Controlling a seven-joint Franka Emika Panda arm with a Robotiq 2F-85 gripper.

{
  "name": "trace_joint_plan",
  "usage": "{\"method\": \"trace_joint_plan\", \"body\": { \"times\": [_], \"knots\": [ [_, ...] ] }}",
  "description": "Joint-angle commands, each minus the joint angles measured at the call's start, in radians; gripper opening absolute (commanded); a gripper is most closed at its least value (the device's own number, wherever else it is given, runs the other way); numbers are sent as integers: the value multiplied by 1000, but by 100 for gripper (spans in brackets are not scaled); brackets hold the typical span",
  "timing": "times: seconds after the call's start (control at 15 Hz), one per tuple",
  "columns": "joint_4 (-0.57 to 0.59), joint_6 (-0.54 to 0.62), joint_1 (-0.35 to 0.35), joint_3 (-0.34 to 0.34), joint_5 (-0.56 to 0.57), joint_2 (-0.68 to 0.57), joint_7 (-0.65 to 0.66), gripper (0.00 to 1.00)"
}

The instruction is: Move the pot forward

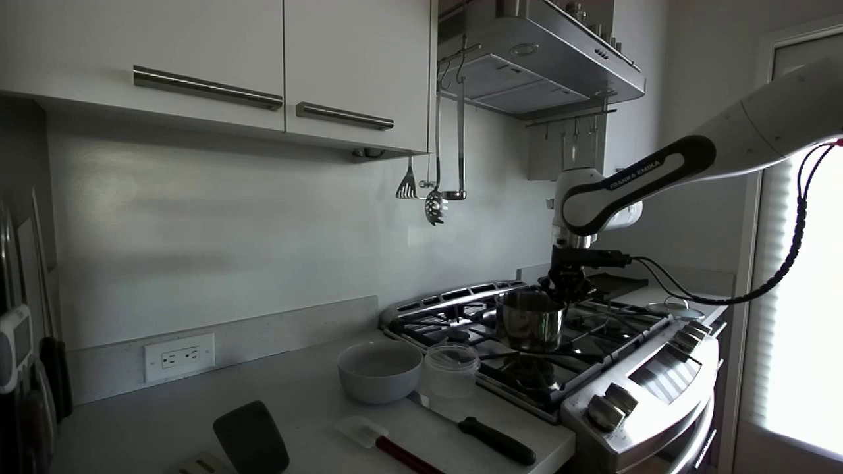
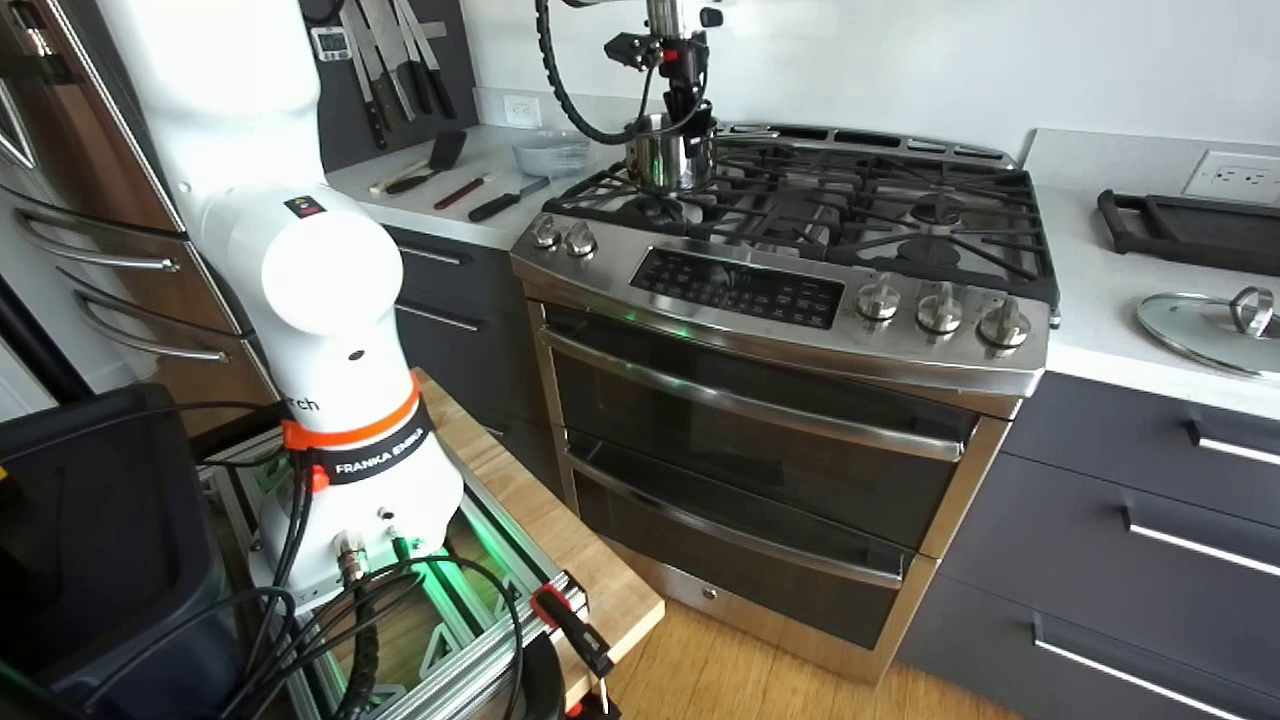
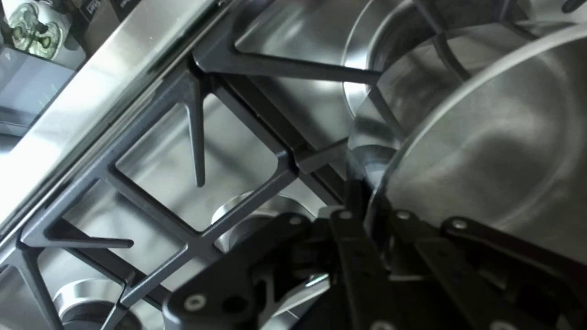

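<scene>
Both exterior views, left to right: bowl (image 1: 380, 378), then pot (image 2: 660, 167) over the bowl-side end of the stove (image 2: 770, 385), gripper (image 3: 369, 206) down at the right part of its rim.

Wrist view, left to right: stove edge (image 3: 91, 96), grate (image 3: 200, 237), gripper, pot. Jaws closed up on the rim, wall between them, one inside; reads as a pinch. Pot's body lies almost wholly right of the gripper there. Round, no long axis; handle not clear. Can't tell whether base touches grate.

Judgement: hold is at one edge, so going forward may swing or tilt it.
</scene>
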State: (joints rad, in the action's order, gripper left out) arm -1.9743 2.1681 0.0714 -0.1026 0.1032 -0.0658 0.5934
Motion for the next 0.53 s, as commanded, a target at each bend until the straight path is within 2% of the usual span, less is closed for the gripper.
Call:
{"method": "trace_joint_plan", "body": {
  "times": [0.0, 0.47],
  "knots": [
    [128, -10, 11, 22, 20, -84, -30, 1],
    [383, -51, 45, 42, 29, -262, -113, 1]
  ]
}}
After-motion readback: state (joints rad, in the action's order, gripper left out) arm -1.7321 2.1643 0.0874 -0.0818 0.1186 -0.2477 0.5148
